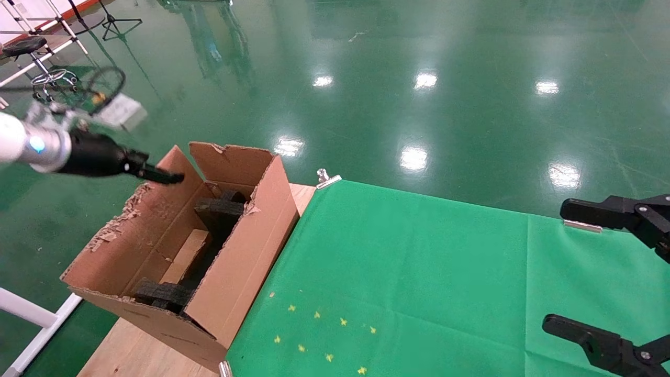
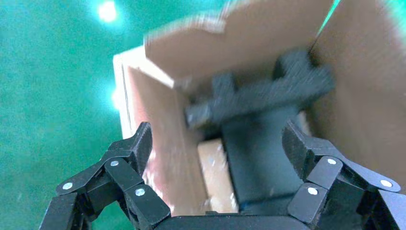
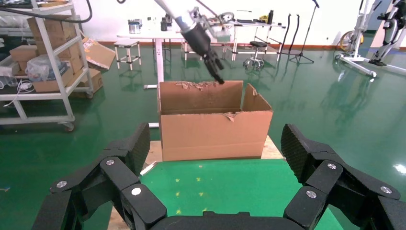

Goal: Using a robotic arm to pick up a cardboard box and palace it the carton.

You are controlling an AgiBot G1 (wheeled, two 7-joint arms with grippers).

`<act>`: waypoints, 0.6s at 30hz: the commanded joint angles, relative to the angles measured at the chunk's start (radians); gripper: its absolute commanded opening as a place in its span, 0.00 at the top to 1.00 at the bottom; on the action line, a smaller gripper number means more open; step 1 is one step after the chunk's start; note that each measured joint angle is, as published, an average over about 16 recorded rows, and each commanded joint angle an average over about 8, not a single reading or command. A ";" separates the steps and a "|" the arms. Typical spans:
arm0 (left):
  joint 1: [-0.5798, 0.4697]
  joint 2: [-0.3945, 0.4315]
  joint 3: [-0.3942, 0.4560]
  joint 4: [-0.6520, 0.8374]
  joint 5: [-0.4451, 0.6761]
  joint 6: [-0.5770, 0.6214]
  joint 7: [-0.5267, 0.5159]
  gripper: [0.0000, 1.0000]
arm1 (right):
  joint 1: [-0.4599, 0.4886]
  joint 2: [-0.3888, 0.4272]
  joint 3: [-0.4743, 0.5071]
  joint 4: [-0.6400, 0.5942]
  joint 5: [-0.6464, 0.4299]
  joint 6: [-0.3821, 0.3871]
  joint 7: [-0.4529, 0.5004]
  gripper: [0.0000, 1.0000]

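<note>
left pincer [image 1: 162,175]: released, empty, above carton [image 1: 246,251] rim, worktop [image 1: 419,272] left edge | cardboard box [image 1: 186,256]: on carton floor below pincer, long axis along carton | right pincer [image 1: 562,267]: released, parked right edge

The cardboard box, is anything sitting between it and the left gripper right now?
Nothing visible does. The cardboard box lies on the floor of the carton between black foam pieces. The left gripper, empty, is above the carton's ragged flap with its fingers spread.
</note>
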 commanded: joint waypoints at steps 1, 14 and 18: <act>-0.020 -0.016 -0.006 -0.043 -0.008 0.021 -0.012 0.00 | 0.000 0.000 0.000 0.000 0.000 0.000 0.000 0.00; -0.009 -0.039 -0.008 -0.151 -0.019 0.084 -0.018 0.00 | 0.000 0.000 0.000 0.000 0.000 0.000 0.000 0.00; 0.032 -0.041 -0.041 -0.197 -0.067 0.099 -0.004 0.00 | 0.000 0.000 0.000 0.000 0.000 0.000 0.000 0.00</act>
